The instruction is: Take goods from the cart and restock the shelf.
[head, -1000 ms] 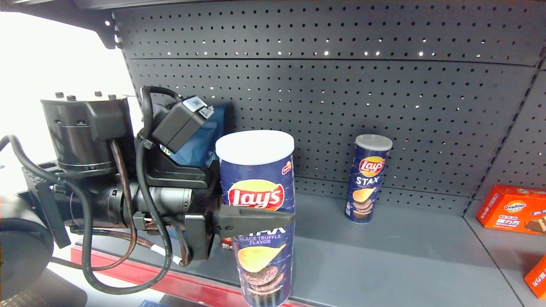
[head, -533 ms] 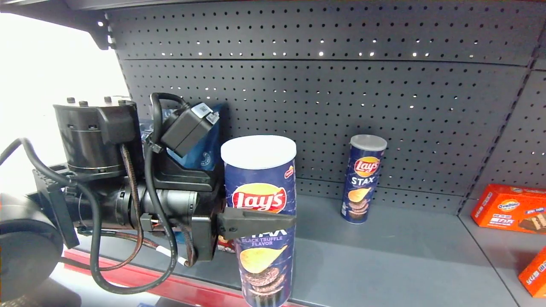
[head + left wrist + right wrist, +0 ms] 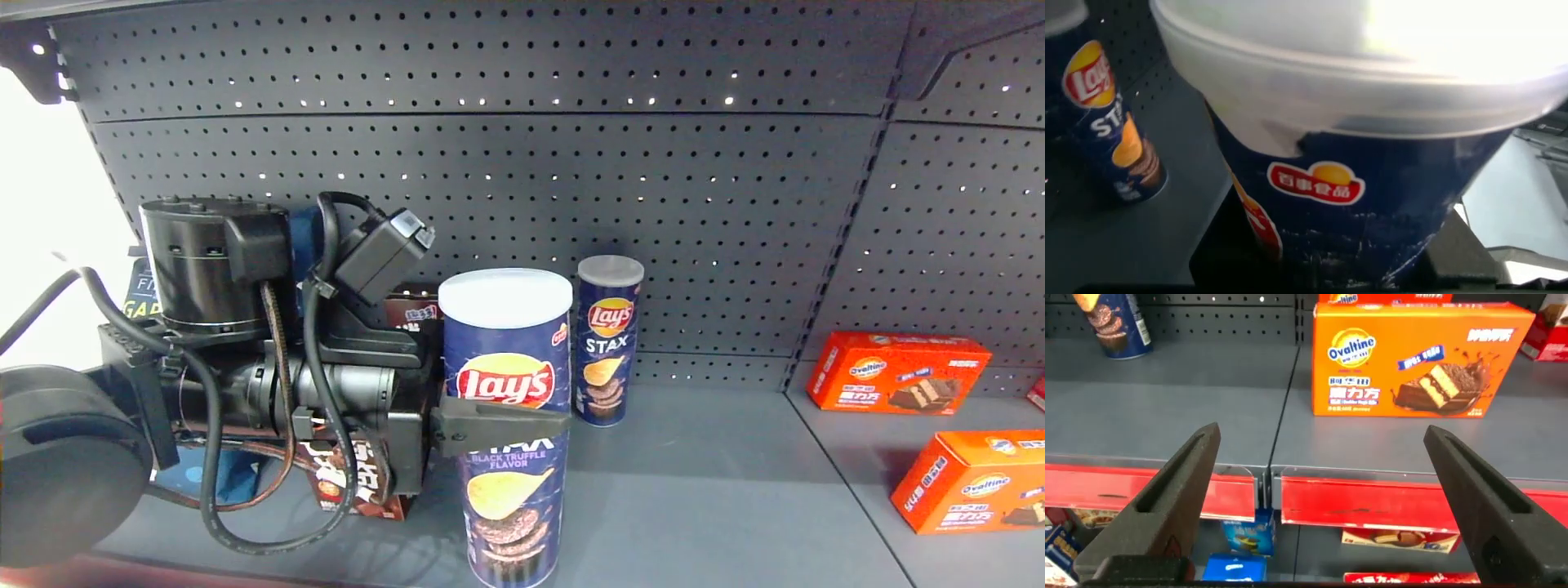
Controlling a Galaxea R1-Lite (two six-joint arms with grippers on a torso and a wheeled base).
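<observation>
My left gripper (image 3: 508, 420) is shut on a tall dark-blue chip can (image 3: 506, 367) with a white lid, held upright over the front part of the grey shelf board (image 3: 694, 498). Its bottom runs to the picture's edge, so I cannot tell whether it touches the board. The left wrist view shows the same can (image 3: 1372, 163) from close up. A second, matching can (image 3: 607, 339) stands at the back by the pegboard, just right of the held one. My right gripper (image 3: 1323, 514) hangs open in front of the shelf's red edge (image 3: 1372, 498) with nothing between its fingers.
Orange boxes (image 3: 898, 371) (image 3: 967, 482) lie on the shelf section to the right; one orange box (image 3: 1413, 359) is straight ahead of the right gripper. A brown box (image 3: 359, 486) sits on the board behind my left wrist. The grey board right of the cans is bare.
The head camera has swung to the right. My left gripper has carried the can further in over the shelf board, and the gap to the standing can has nearly closed.
</observation>
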